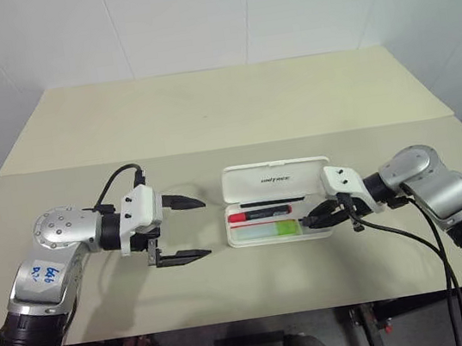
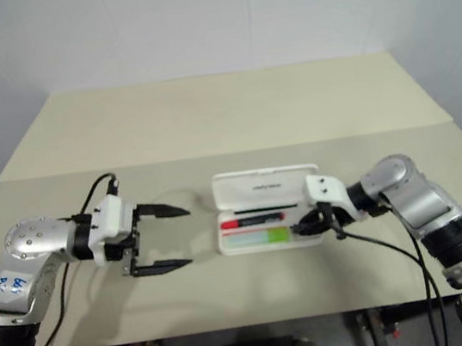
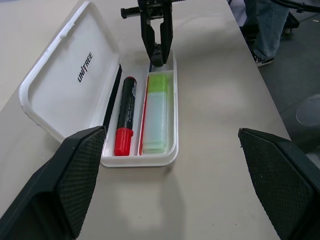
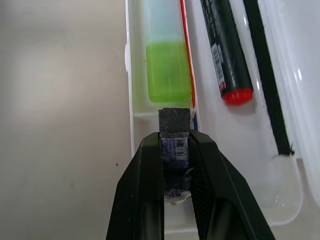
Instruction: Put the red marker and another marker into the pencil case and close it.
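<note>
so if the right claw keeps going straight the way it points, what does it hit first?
Most likely the lime-green cap of the highlighter. The shut right claw sits at the end of the open pencil case, aimed along the highlighter's compartment. Height over the tray is unclear, so it might skim above the cap.

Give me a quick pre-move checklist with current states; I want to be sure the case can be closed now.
1. Red marker lying inside the pencil case: ok.
2. Green highlighter lying flat in the front compartment: ok.
3. Lid closed: not ok, it stands open behind the tray.
4. Right hand clear of the tray: not ok, its shut fingertips sit over the tray's end, beside the highlighter's cap.
5. Left hand free to help: ok, open, empty, apart from the case.
6. Nothing sticking up above the tray rim: cannot tell.
</note>
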Tool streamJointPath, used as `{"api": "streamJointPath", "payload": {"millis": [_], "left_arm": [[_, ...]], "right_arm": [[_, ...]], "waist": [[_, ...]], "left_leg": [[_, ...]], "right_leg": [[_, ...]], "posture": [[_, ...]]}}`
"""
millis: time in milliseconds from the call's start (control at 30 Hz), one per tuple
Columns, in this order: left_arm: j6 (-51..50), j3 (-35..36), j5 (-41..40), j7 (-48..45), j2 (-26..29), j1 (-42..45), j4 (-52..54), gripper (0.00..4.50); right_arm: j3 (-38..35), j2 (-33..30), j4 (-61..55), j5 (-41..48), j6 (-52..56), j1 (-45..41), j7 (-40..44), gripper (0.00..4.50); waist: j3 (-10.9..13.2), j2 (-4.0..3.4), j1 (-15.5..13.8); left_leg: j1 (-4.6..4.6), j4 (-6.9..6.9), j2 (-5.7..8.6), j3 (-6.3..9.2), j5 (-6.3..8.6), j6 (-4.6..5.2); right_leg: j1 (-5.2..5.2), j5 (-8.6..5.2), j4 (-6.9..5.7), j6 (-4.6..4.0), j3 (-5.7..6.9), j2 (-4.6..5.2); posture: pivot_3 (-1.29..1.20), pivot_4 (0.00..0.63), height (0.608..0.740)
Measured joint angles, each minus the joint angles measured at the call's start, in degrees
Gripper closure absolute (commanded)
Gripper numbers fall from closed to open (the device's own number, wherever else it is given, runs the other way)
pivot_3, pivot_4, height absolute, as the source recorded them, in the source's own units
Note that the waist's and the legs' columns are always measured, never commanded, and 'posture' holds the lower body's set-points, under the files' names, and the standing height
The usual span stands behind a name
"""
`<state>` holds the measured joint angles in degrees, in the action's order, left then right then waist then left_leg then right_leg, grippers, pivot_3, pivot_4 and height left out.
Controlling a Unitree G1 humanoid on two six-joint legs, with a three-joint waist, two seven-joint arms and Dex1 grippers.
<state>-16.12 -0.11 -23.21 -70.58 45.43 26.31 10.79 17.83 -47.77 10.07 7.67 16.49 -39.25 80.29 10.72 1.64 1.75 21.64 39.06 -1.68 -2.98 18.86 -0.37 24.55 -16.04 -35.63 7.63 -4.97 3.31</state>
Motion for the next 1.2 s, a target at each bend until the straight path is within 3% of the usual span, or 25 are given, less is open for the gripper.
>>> {"api": "streamJointPath", "payload": {"millis": [33,433,700,900,1200], "left_arm": [[0.0,0.0,0.0,0.0,0.0,0.0,0.0,0.00],[0.1,0.0,0.0,-0.1,0.0,0.3,-0.4,0.00],[0.6,0.1,0.0,-0.1,-0.1,1.8,-3.0,0.00],[1.3,2.5,-0.1,-0.1,0.3,2.2,-7.9,0.00],[2.4,6.0,-0.2,0.1,0.4,2.2,-13.5,0.00]], "right_arm": [[0.0,0.0,0.4,-0.1,-0.4,0.0,0.1,4.14],[-1.0,1.3,0.7,1.3,-1.2,-0.6,1.0,0.09],[-15.5,4.0,-10.0,14.4,1.6,2.5,-3.5,0.04],[-24.0,3.3,-17.3,21.1,2.4,11.4,-5.1,0.04],[-29.8,-2.5,-19.0,26.0,5.0,18.1,-4.1,0.04]], "waist": [[0.0,0.00,0.0],[0.0,0.00,0.2],[0.0,0.00,0.0],[0.0,0.00,-0.2],[0.0,0.00,-0.1]], "left_leg": [[0.00,0.00,0.01,0.00,0.00,0.00],[-0.09,0.02,0.01,-0.02,-0.03,-0.05],[-0.08,0.01,-0.05,0.02,-0.02,-0.04],[-0.07,0.01,0.00,0.05,-0.02,-0.03],[-0.13,0.02,0.00,0.02,-0.02,-0.04]], "right_leg": [[0.00,0.00,0.00,0.00,0.00,0.00],[-0.02,0.00,-0.01,-0.01,-0.01,-0.02],[-0.05,0.00,-0.16,-0.01,0.00,0.01],[-0.10,0.00,-0.14,0.00,0.06,0.02],[-0.10,-0.01,-0.04,-0.01,0.04,-0.04]], "posture": [[0.00,0.150,0.740],[0.00,0.150,0.740],[0.00,0.150,0.740],[0.00,0.150,0.740],[0.00,0.150,0.740]]}}
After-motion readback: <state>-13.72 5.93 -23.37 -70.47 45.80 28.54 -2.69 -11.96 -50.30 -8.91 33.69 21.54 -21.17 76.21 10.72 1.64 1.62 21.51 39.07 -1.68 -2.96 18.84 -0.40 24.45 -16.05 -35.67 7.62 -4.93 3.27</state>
